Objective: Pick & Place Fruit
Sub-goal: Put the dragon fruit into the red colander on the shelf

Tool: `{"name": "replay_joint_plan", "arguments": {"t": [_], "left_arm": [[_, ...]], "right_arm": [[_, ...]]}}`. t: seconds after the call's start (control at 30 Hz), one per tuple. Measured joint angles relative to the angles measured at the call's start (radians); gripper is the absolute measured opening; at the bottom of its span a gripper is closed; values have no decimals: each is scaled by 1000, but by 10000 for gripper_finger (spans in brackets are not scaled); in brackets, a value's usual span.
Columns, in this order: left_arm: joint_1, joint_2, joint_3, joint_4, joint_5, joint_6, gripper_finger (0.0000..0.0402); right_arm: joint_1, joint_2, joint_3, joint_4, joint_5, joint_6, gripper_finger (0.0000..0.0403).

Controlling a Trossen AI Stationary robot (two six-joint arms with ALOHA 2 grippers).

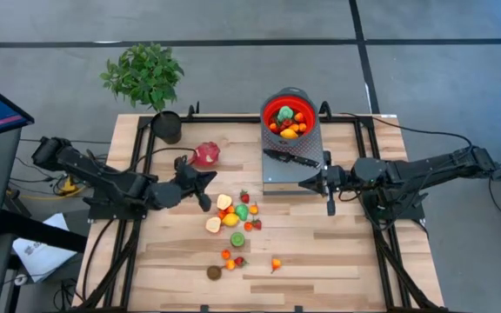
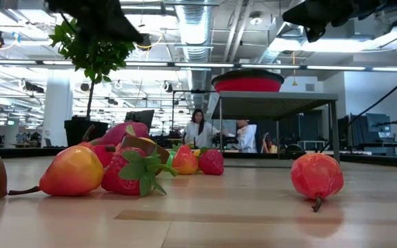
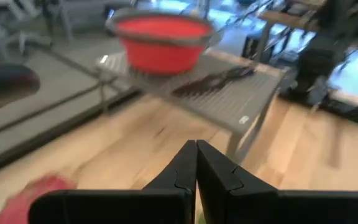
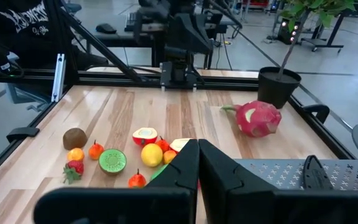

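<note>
The fruit (image 1: 233, 213) is spread loose on the wooden table (image 1: 337, 252), in a bunch near the middle, with a few more pieces closer to the front edge and one brown piece (image 1: 214, 272) at the very front. The pink dragon fruit (image 1: 206, 155) lies apart, toward the back, near the plant pot (image 1: 167, 127). Some fruit is already seen inside the red bowl (image 1: 288, 116), which sits on a grey stand (image 1: 277, 174) with a knife (image 1: 291, 158) beside it. The left gripper (image 1: 203, 203) is held just beside the bunch, on its left side, with its two fingers pressed together and nothing between them. The right gripper (image 1: 330, 209) is also shut tight and empty, and it hangs by the stand's front edge – farther from the bunch. So the left arm is judged to be the nearer one for the next pick, and the fruit lies just to its right. The bowl's inside is shown only from above; from the table-level view only its red outer side and dark rim are seen, high on the stand. The kiwi half (image 4: 112, 160) and the cut faces of other pieces are shown best by the right wrist view – the left wrist view looks past the fruit to the bowl.
</note>
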Motion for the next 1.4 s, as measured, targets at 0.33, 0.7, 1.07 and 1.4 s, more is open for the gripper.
{"name": "replay_joint_plan", "arguments": {"t": [0.33,0.7,1.07,1.4], "left_arm": [[131,0,3,-331,247,-303,1],[356,0,3,-648,505,-463,1],[504,0,3,-663,516,-456,3],[548,0,3,-659,516,-207,3]], "right_arm": [[-34,2,0,0,0,0,3],[-95,3,0,0,0,0,3],[-105,3,0,-5,0,0,3],[-105,3,0,-60,0,-1,3]]}}
